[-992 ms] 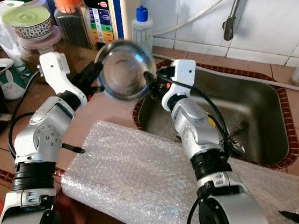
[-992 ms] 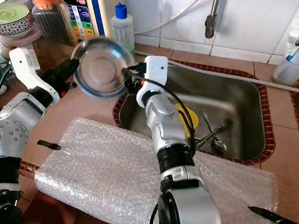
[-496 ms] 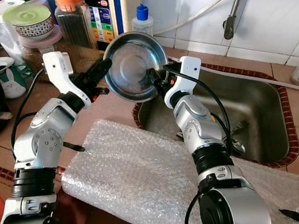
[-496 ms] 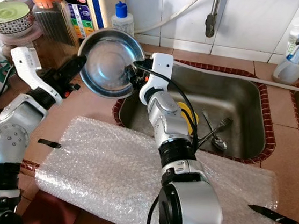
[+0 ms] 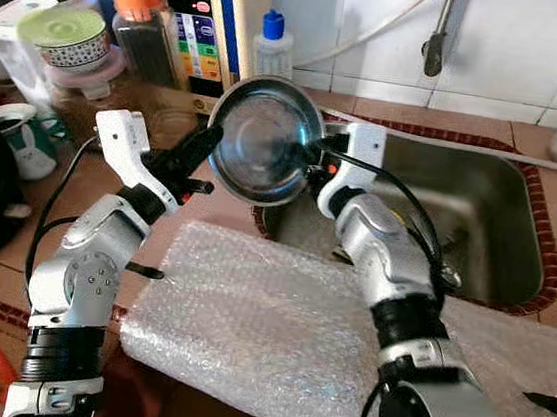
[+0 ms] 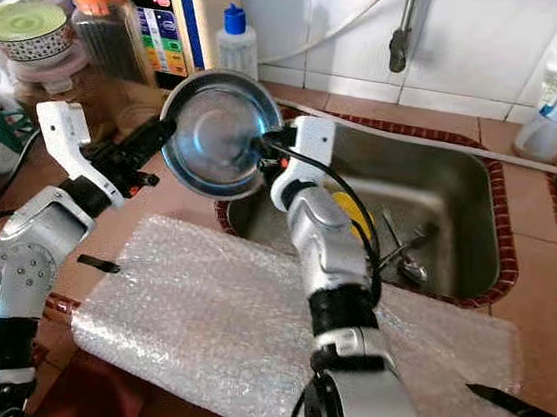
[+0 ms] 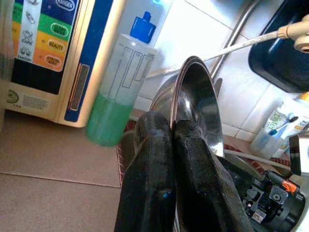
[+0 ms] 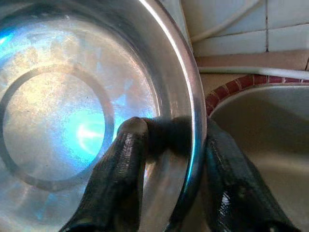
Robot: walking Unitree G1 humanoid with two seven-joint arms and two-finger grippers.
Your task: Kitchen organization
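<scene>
A round steel bowl hangs tilted on edge above the counter, beside the sink's left corner. My left gripper is shut on its left rim; in the left wrist view the two fingers press together with the bowl's rim pinched at their tips. My right gripper holds the opposite rim. In the right wrist view one finger lies inside the bowl and the other sits outside the rim.
A bubble-wrap sheet covers the counter in front. The steel sink to the right holds spoons and a yellow item. A green-liquid bottle, jars and a black knife stand around.
The bowl has shifted a little right, toward the sink corner. My left gripper has moved sideways with the bowl, staying at its left rim.
</scene>
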